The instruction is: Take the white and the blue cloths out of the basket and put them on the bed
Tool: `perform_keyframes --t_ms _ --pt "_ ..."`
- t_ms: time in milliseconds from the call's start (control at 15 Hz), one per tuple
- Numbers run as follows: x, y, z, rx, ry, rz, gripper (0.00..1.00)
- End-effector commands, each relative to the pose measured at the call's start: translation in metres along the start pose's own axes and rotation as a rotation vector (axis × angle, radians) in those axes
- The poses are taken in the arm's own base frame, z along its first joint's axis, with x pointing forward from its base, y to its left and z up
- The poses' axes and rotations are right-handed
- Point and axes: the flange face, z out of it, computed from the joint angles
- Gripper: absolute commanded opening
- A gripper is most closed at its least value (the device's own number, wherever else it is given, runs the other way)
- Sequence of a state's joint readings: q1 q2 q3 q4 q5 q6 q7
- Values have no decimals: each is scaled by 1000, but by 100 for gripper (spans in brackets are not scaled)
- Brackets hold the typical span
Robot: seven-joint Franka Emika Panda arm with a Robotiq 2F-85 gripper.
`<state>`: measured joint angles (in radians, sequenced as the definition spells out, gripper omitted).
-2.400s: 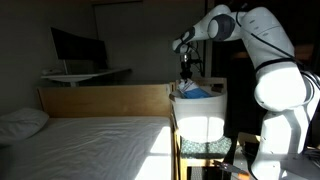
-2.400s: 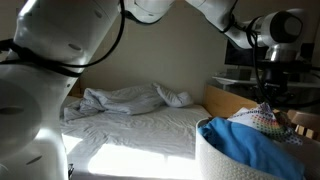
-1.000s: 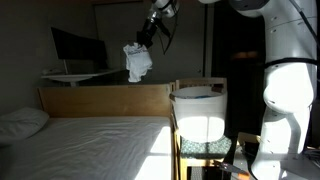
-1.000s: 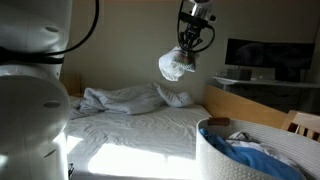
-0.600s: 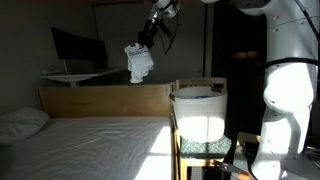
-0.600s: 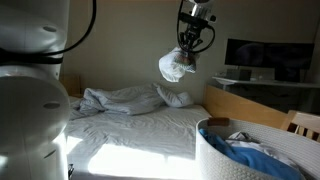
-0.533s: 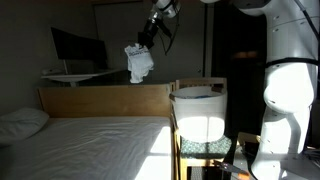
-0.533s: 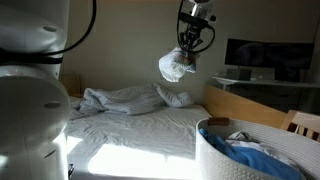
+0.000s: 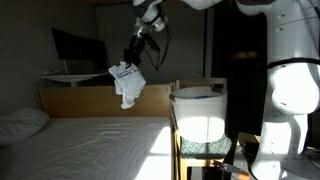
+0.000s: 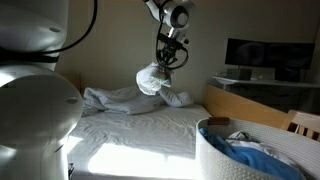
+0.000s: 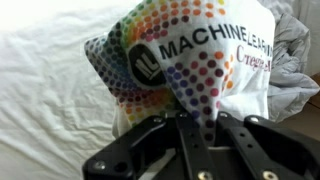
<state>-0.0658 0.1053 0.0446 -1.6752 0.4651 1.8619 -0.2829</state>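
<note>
Claw (image 9: 131, 60) is clenched on the white cloth (image 9: 126, 84), pinching it near the top so the rest hangs free in a loose bunch. It is held high over the bed (image 9: 90, 140), left of the basket (image 9: 198, 110) and well apart from it. The height looks like clearance, so the dangling fabric passes the wooden bed board (image 9: 100, 100) without dragging.

In an exterior view the white cloth (image 10: 152, 80) hangs above the rumpled grey blanket (image 10: 125, 99) at the far end of the mattress, not touching it. My read is that the carry is nearly done and letting go over the bed is next. The blue cloth (image 10: 255, 153) lies in the basket (image 10: 215, 155) at near right, so the task is half done at best.

In the wrist view the cloth (image 11: 190, 60) fills most of the frame. It has a coloured dot print and "MACHINE LEARN…" lettering, with the end of the text lost in folds.

The dark fingers (image 11: 152, 138) have their tips buried in fabric, so how deep the grip goes can't be told. The basket wall hides most of its contents in the exterior view that shows it beside the bed board. In the exterior view that shows the blue cloth best, the frame edge cuts the basket off, and a pale bit at its far rim is too small to name. Which part of the mattress is directly below the cloth is unclear.
</note>
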Motion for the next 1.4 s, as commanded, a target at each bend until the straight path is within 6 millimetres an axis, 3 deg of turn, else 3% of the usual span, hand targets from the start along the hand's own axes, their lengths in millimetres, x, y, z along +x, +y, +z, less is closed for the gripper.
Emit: perform_keyframes --t_ms 0,200,333,533,600,667,1067,1133,1333 --pt "-27 -67 41 24 -4 -119 11" --pt "-43 -114 61 30 19 -204 11" --pt "-53 -130 76 12 44 -239 11" --pt "-69 -127 118 -10 -46 -244 10" --pt "-55 -135 103 -3 -29 -218 9" --pt "-58 -133 112 -3 -48 -214 17" --pt "-55 -133 109 -2 -39 -214 17" --pt "-55 -133 109 -2 -39 -214 10" --pt "-42 -124 152 -17 -15 -135 10"
